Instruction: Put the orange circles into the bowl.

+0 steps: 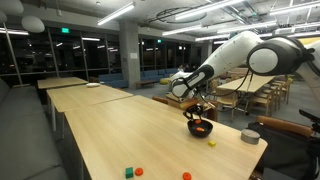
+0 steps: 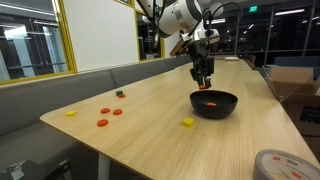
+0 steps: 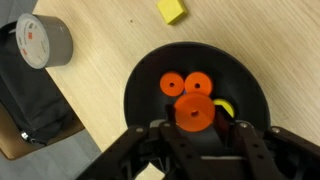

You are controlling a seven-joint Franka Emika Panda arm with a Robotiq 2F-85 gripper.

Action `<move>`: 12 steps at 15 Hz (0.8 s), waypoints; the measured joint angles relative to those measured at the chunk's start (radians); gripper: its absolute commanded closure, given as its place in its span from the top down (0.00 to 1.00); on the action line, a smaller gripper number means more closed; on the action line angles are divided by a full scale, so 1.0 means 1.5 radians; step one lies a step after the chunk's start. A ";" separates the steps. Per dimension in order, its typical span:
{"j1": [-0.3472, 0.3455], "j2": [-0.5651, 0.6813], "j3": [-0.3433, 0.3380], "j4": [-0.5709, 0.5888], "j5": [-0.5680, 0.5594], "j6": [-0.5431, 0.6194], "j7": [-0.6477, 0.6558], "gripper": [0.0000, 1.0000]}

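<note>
The black bowl (image 3: 142, 95) stands on the wooden table and shows in both exterior views (image 1: 200, 130) (image 2: 214, 107). Two orange circles (image 3: 173, 84) (image 3: 201, 83) lie inside it, beside a small yellow piece (image 3: 225, 107). My gripper (image 3: 193, 118) hovers just above the bowl (image 1: 197, 112) (image 2: 203, 78) and is opening to let go of another orange circle (image 3: 192, 112). More orange circles lie on the table far from the bowl in both exterior views (image 2: 117, 111) (image 2: 102, 123) (image 1: 140, 171) (image 1: 186, 176).
A grey tape roll (image 3: 45, 42) (image 1: 250, 137) (image 2: 280, 165) lies near the bowl. A yellow block (image 3: 172, 10) (image 2: 187, 122) (image 1: 212, 143) sits beside the bowl. A green block (image 2: 120, 94) (image 1: 129, 172) and a yellow piece (image 2: 70, 113) lie by the loose circles.
</note>
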 measured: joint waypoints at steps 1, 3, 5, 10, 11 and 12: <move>-0.005 -0.002 0.001 -0.010 0.000 0.002 0.007 0.82; -0.020 -0.003 0.004 -0.026 0.006 0.016 0.009 0.98; -0.036 -0.003 0.010 -0.039 0.013 0.038 0.002 1.00; -0.052 -0.056 0.035 -0.085 0.017 0.070 -0.096 1.00; -0.051 -0.084 0.042 -0.102 0.016 0.070 -0.119 1.00; -0.050 -0.116 0.049 -0.122 0.016 0.070 -0.142 1.00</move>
